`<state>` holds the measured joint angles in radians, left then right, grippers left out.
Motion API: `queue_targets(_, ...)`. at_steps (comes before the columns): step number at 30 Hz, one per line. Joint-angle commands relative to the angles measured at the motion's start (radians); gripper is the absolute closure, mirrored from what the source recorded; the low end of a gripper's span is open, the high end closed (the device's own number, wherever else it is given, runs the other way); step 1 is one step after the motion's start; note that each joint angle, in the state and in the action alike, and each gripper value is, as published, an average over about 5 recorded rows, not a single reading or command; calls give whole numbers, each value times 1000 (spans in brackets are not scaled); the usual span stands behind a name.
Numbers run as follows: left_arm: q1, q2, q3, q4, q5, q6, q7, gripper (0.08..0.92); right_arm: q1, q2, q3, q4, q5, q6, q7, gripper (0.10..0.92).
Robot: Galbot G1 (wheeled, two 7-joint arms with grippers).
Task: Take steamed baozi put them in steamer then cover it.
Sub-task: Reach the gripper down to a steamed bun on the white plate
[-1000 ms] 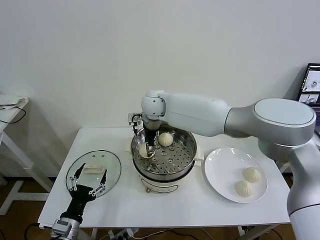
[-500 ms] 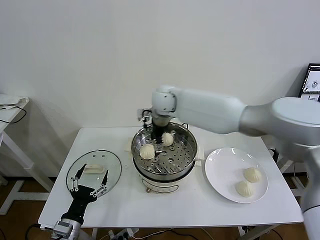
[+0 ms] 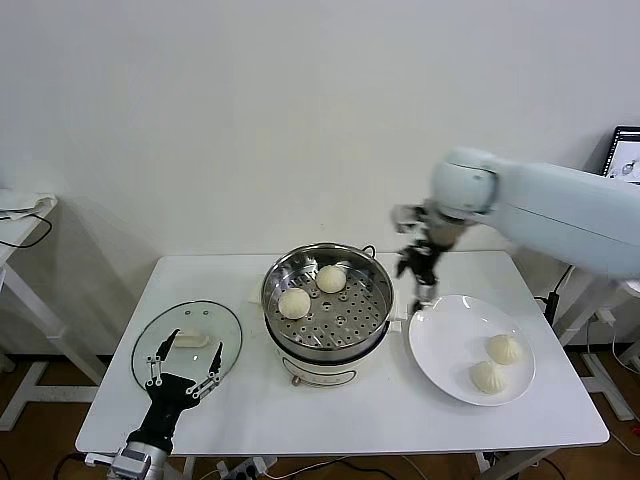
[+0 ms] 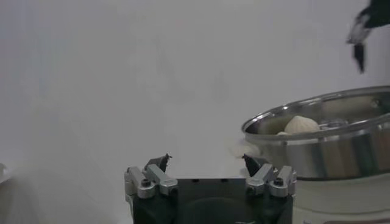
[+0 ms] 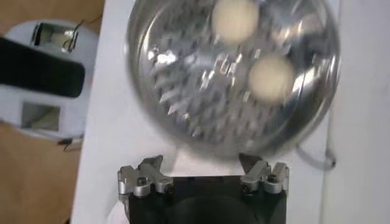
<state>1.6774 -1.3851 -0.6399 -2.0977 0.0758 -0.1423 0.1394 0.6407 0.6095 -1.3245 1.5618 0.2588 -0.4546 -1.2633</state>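
The steamer point(image 3: 340, 320) stands mid-table with two steamed baozi point(image 3: 294, 302) point(image 3: 331, 278) on its perforated tray. Two more baozi point(image 3: 504, 348) point(image 3: 488, 376) lie on the white plate point(image 3: 450, 330) to its right. My right gripper point(image 3: 420, 280) hangs open and empty in the air between the steamer's right rim and the plate. Its wrist view looks down on the steamer point(image 5: 201, 103) and both baozi point(image 5: 234, 17) point(image 5: 271, 76), with its gripper point(image 5: 201, 161) empty. The cover point(image 3: 225, 325) lies flat at the table's left. My left gripper point(image 3: 183, 365) waits open at the cover's near edge.
In the left wrist view, the open left gripper point(image 4: 206, 159) faces the blank wall, with the steamer off to the right. A laptop screen point(image 3: 625, 155) shows at the far right edge. A second white table point(image 3: 20, 215) stands off to the left.
My right gripper let go of a baozi on the steamer tray, rose out of the pot and swung right toward the plate. The left arm barely moved.
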Motion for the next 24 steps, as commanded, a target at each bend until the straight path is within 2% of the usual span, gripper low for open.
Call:
queue_targets(1, 6, -1, 13, -11, 9, 0, -1, 177, -197, -263, 107, 68, -198, 68, -43, 203)
queue_targets(10, 10, -7, 18, -9, 17, -1, -4, 177, -559, -223, 430, -70, -338, 131, -35, 203)
queue_targets(24, 4, -11, 12, -2, 19, 0, -5, 177, -751, -102, 610, -190, -406, 169, 6, 203)
